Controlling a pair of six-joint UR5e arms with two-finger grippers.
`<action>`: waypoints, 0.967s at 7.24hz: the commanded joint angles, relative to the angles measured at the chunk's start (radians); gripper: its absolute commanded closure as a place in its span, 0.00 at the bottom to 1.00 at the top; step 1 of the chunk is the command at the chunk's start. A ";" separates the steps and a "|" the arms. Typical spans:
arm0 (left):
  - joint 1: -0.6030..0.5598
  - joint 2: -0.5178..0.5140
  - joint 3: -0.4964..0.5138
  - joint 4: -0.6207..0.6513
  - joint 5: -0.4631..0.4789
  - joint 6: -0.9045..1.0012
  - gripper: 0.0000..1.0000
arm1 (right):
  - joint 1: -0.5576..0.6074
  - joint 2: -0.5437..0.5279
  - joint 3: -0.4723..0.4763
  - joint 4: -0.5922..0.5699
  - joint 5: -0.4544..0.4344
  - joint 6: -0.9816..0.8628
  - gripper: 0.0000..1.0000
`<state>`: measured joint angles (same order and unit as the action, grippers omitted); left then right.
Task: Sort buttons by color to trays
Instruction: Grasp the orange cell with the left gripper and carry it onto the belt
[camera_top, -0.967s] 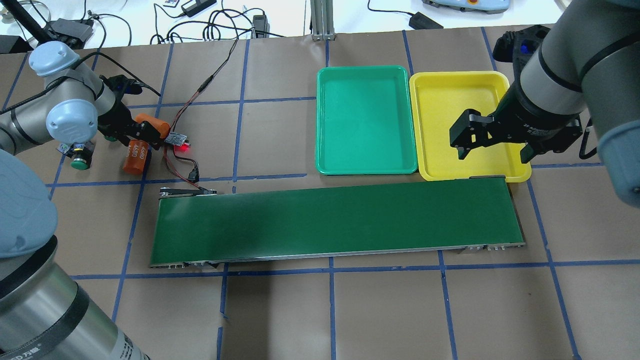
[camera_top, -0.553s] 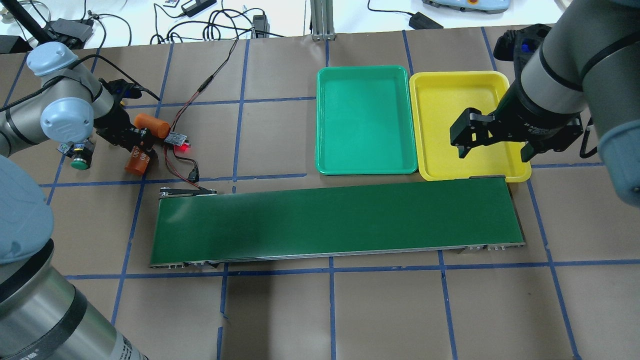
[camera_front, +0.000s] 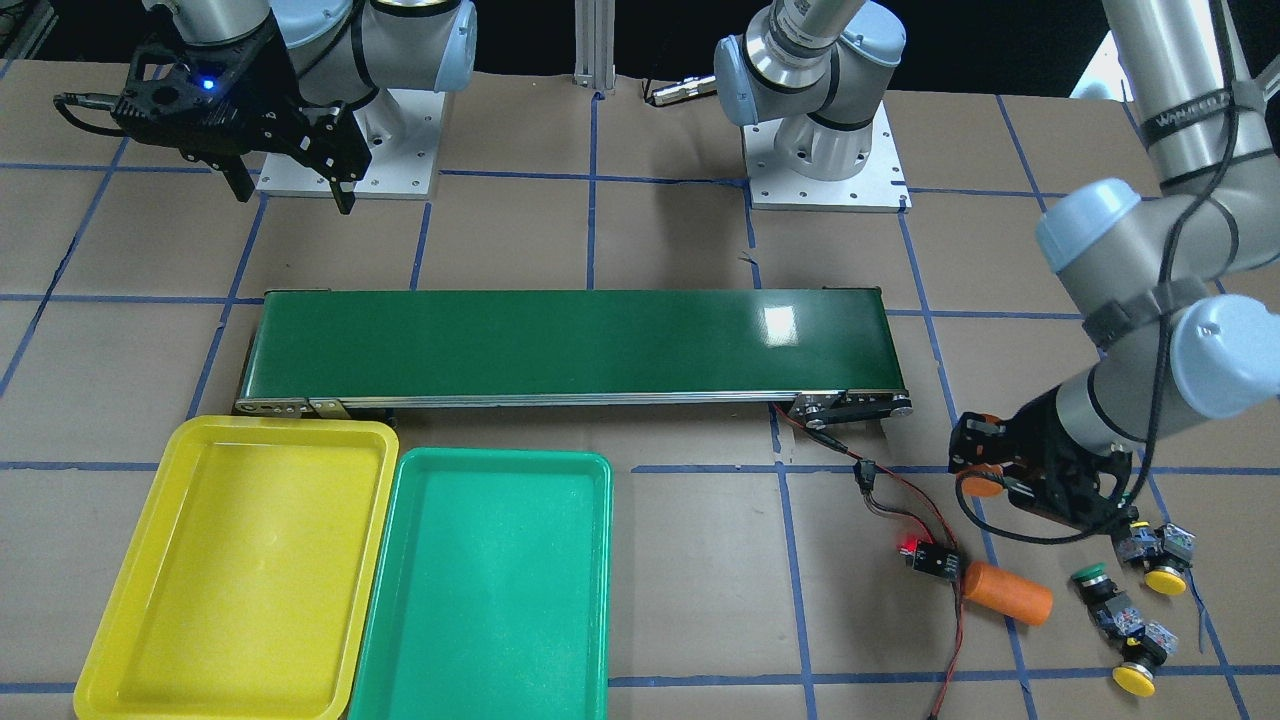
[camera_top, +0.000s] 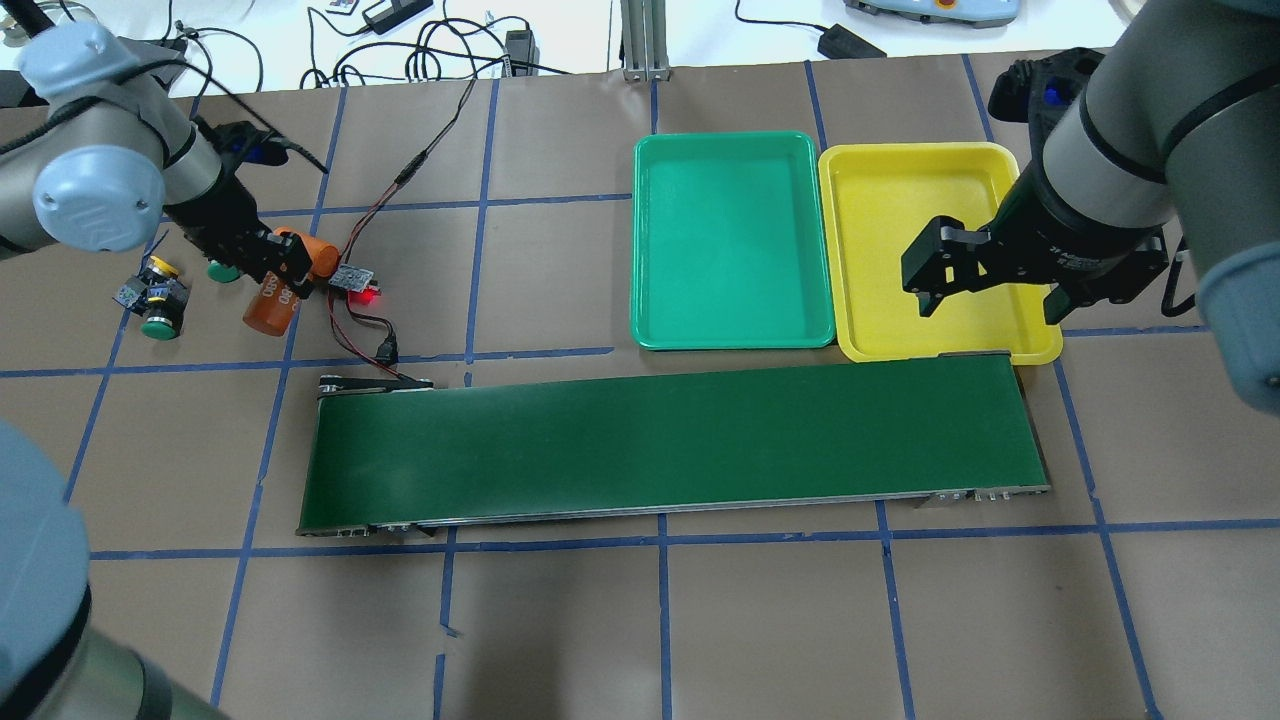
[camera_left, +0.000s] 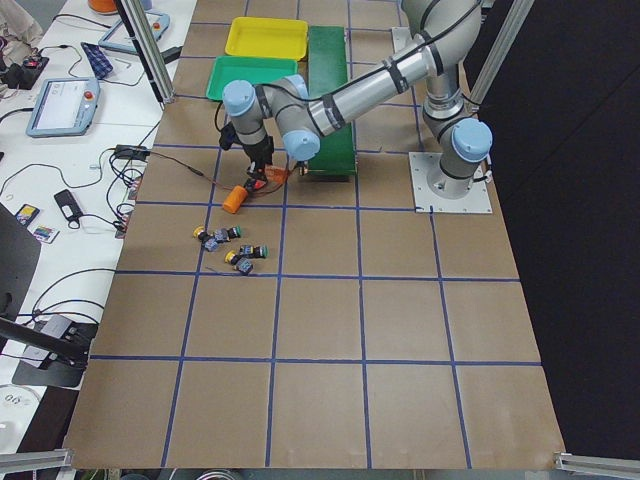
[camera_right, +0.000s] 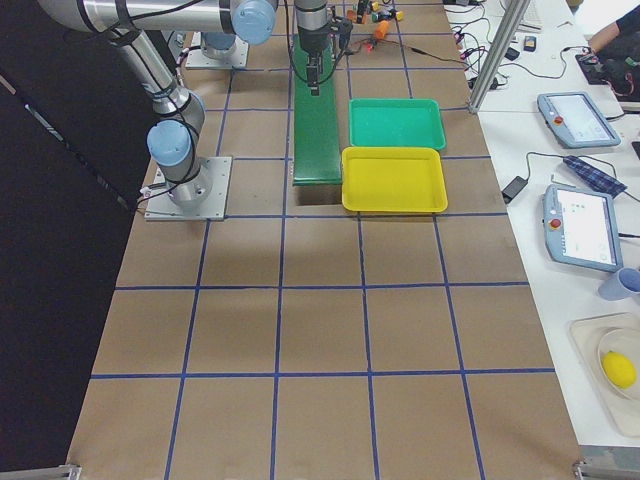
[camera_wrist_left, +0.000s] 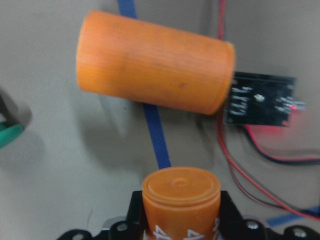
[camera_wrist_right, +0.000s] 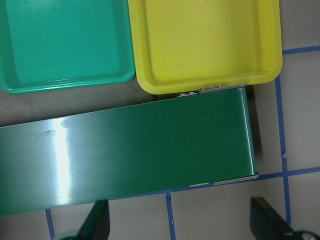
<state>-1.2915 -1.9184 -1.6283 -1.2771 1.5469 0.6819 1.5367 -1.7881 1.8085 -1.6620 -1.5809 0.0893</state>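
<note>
My left gripper is shut on an orange cylinder marked 4680, upright and held low over the table; it also shows in the left wrist view. Beside it lie buttons: a yellow one and two green ones. The front view shows two yellow buttons and a green one. The green tray and the yellow tray hold nothing. My right gripper is open and empty over the yellow tray's near edge.
A second orange cylinder lies on its side by a small circuit board with a red light and its wires. The long dark-green conveyor belt runs across the middle, its right end against the yellow tray.
My left arm has risen with the orange cylinder in its gripper, uncovering the buttons at the left. The right arm has not moved.
</note>
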 joint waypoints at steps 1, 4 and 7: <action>-0.109 0.180 -0.121 -0.082 0.015 0.181 1.00 | 0.000 -0.001 0.000 0.002 -0.001 0.001 0.00; -0.238 0.301 -0.359 0.065 0.022 0.381 1.00 | -0.003 -0.001 0.000 0.007 -0.004 -0.012 0.00; -0.242 0.315 -0.412 0.126 0.022 0.510 1.00 | -0.006 -0.001 0.000 0.002 -0.004 -0.051 0.00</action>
<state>-1.5313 -1.6094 -2.0217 -1.1889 1.5692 1.1622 1.5316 -1.7886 1.8086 -1.6627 -1.5838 0.0392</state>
